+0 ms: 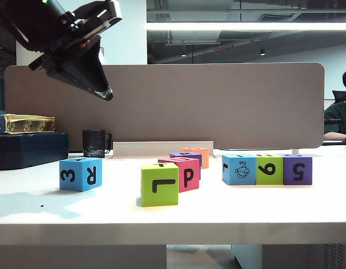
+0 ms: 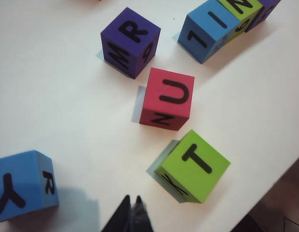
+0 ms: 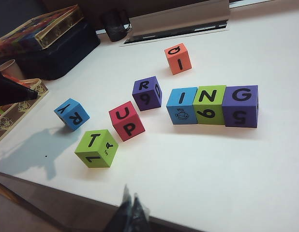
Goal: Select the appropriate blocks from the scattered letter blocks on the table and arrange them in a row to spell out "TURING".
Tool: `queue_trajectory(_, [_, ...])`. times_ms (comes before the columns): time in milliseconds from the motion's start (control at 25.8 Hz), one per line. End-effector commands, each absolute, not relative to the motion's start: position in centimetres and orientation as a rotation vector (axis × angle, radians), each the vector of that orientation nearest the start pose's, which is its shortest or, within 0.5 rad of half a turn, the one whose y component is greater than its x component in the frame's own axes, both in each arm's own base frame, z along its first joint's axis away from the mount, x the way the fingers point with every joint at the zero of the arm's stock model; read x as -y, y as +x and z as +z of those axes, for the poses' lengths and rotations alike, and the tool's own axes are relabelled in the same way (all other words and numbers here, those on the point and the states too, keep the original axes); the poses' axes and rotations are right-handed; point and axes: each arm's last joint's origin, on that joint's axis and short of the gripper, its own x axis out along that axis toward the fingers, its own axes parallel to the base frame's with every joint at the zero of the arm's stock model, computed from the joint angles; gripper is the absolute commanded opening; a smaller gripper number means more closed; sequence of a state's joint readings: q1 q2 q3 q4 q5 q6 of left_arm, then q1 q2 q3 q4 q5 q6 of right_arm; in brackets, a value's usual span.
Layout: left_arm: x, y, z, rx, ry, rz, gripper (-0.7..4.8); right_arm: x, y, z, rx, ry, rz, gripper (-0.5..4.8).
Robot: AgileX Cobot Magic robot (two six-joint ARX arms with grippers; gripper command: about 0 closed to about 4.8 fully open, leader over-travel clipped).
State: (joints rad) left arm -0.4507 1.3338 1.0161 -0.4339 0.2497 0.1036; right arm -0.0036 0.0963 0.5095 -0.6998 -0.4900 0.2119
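Note:
Scattered letter blocks lie on the white table. In the left wrist view I see a lime green T block, a magenta U block, a purple R block and a blue Y/R block. Blue I, green N and purple G blocks stand touching in a row. An orange Q/I block sits apart behind them. My left gripper is shut and empty, high above the table's left. The right gripper, shut and empty, hangs over the table's front edge.
A grey-brown divider panel closes off the back. A black mug, a dark blue case with a yellow box on top, and a pale rail line the rear. A person sits at far right.

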Motion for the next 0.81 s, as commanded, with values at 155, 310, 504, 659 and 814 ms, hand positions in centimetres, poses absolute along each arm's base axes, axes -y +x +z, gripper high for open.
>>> queue_trajectory(155, [13.5, 26.2, 28.8, -0.756, 0.176, -0.702, -0.01, -1.3, 4.7, 25.9, -0.31, 0.269, 0.454, -0.01])
queue_trajectory(310, [14.0, 27.3, 29.5, -0.737, 0.174, -0.703, 0.99, -1.3, 4.7, 25.9, -0.31, 0.269, 0.454, -0.01])
queue_trajectory(504, [14.6, 28.4, 29.3, -0.72, 0.172, -0.708, 1.57, -1.3, 4.7, 25.9, -0.31, 0.269, 0.454, -0.01])
queue_trajectory(659, [15.4, 29.3, 29.0, -0.703, 0.175, -0.72, 1.6, -1.3, 4.7, 25.9, -0.31, 0.269, 0.454, -0.01])
queue_trajectory(814, [17.3, 30.5, 28.5, -0.708, 0.18, -0.748, 3.32, -1.3, 4.7, 25.9, -0.31, 0.269, 0.455, -0.01])
